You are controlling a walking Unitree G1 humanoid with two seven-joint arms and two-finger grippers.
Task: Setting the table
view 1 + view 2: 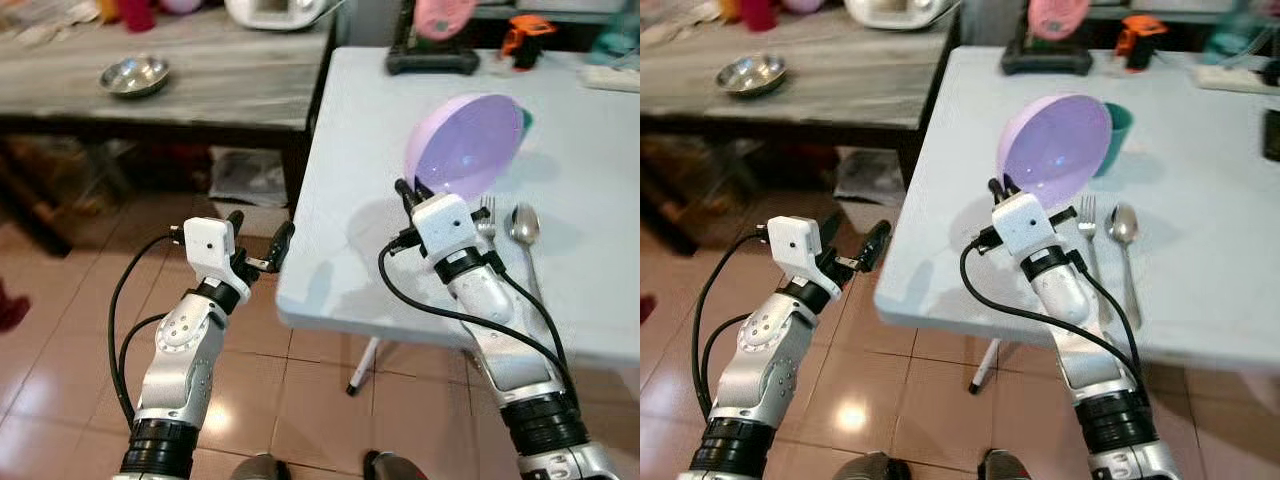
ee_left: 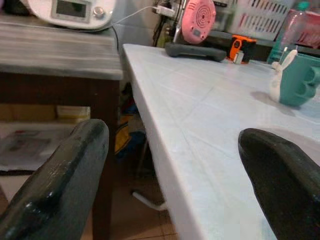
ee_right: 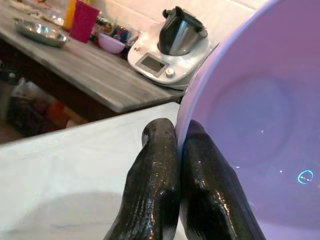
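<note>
My right gripper (image 1: 408, 190) is shut on the rim of a purple bowl (image 1: 465, 145), holding it tilted up above the light blue table (image 1: 360, 150). In the right wrist view both fingers (image 3: 160, 195) pinch the bowl's edge (image 3: 250, 125). Just right of my right wrist, a fork (image 1: 488, 215) and a spoon (image 1: 524, 225) lie side by side on the table. A teal cup (image 1: 1116, 130) stands behind the bowl. My left gripper (image 1: 260, 245) is open at the table's left edge, off the tabletop, with nothing between its fingers (image 2: 60, 185).
A grey wooden table (image 1: 200, 80) on the left carries a steel bowl (image 1: 134, 75) and a white kitchen appliance (image 1: 275, 10). At the blue table's far end stand a pink fan on a dark base (image 1: 435, 40), an orange item (image 1: 525, 35) and a power strip (image 1: 610, 75).
</note>
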